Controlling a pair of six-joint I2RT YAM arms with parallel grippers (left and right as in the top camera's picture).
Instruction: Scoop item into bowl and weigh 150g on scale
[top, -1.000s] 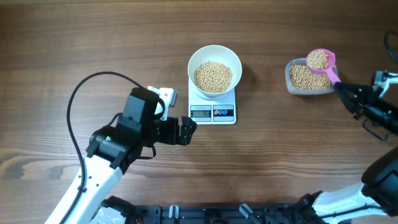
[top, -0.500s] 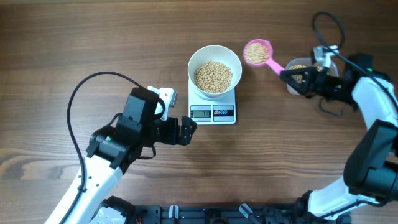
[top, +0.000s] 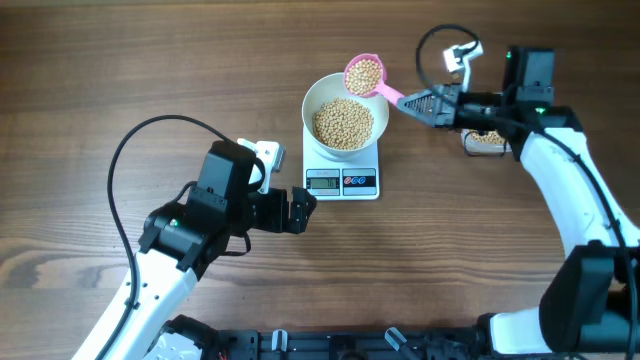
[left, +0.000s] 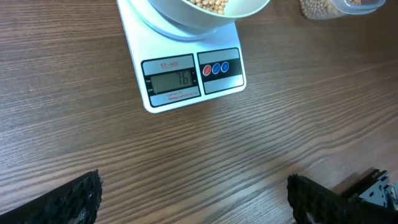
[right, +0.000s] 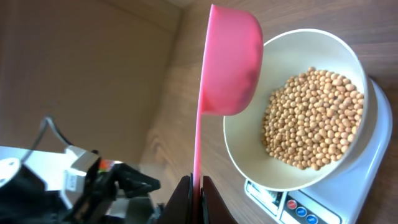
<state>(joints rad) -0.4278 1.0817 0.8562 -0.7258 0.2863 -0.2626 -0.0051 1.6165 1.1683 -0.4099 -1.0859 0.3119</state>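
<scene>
1. L gripper (top: 303, 211): fingers spread wide, holding nothing, well above the dark wood-grain table (top: 120, 70), just left of the scale's front edge. Black ribbed pads.
2. Scale (top: 342, 180): small white square, smooth plastic, grey LCD plus dark button panel w/ red and blue dots. Display looks like 76, not sure.
3. Bowl (top: 311, 103): round, plain white, glossy, sits on the scale. Beans (top: 343, 122) inside: small round tan grains, heaped in the middle, well below the rim.
4. Scoop (top: 392, 96): pink plastic, round cup, thin flat handle. Full of same beans, roughly level, above bowl's far-right rim.
5. R gripper (top: 425, 103): fingers pinched tight on the scoop handle's end.
6. Tub (top: 470, 143): clear plastic, partly hidden under the R arm, some beans showing inside.
</scene>
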